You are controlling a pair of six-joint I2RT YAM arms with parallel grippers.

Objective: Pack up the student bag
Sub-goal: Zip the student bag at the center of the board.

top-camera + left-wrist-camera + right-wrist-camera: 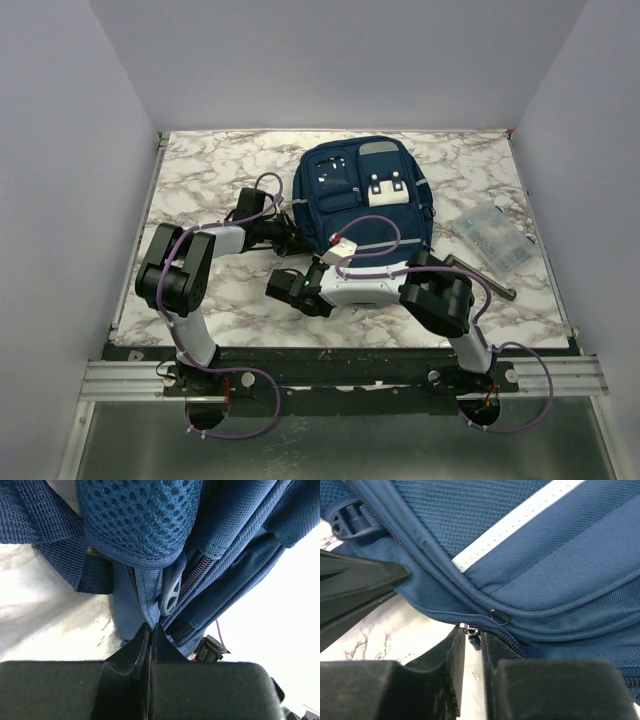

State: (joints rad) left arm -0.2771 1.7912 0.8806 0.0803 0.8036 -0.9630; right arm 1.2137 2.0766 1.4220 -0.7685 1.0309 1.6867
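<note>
The student bag (360, 195), navy with grey stripes and white clips, lies flat in the middle of the marble table. My left gripper (296, 238) is at its lower left edge. In the left wrist view the left gripper (150, 628) is shut, pinching a fold of the bag's blue fabric (132, 605) beside a zipper. My right gripper (281, 283) reaches in from the right just below it. In the right wrist view the right gripper (473, 636) stands narrowly closed around the metal zipper pull (472, 631) on the bag's lower seam (530, 595).
A clear plastic case (497, 236) lies right of the bag, with a dark pen-like tool (482, 276) in front of it. White walls enclose the table on three sides. The left arm's black finger (360, 582) crosses the right wrist view.
</note>
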